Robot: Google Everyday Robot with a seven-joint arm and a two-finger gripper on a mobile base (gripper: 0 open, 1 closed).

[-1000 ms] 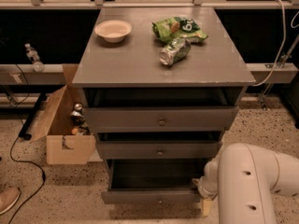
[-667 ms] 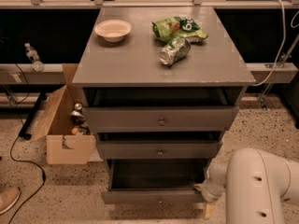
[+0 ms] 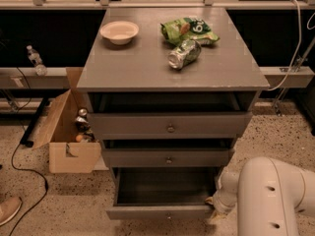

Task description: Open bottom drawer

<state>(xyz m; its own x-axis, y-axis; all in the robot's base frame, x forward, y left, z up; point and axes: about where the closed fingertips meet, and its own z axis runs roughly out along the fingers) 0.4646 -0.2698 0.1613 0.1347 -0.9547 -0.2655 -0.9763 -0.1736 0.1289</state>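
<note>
**Pulling toward the camera: the gripper sits at the drawer's right front corner**

The grey table (image 3: pixel 147 68) carries three drawers stacked under its top. The top drawer (image 3: pixel 170 124) and the middle drawer (image 3: pixel 169 158) each stand out only a little. The robot's white arm (image 3: pixel 268 195) fills the lower right of the view, reaching in from the right of the table and low to the floor.

The bottom drawer (image 3: pixel 162 186) is the lowest of the three and stands well out from the carcass. Its plain grey inside is open to view and holds nothing I can see. Its flat front runs left to right across the view, and its slide runs toward the camera, at right angles to that front.

The gripper (image 3: pixel 212 211) is at the right end of that front, touching or just beside the corner. I cannot tell whether it grips the front or is free of it. From the gripper, the rest of the drawer lies to the left.

The small knob (image 3: pixel 169 215) is at the middle of the front, apart from the gripper.

By my judgement the task looks nearly done or done. Any further pull should run straight along the slide, since a pull from the corner could skew the drawer.
</note>
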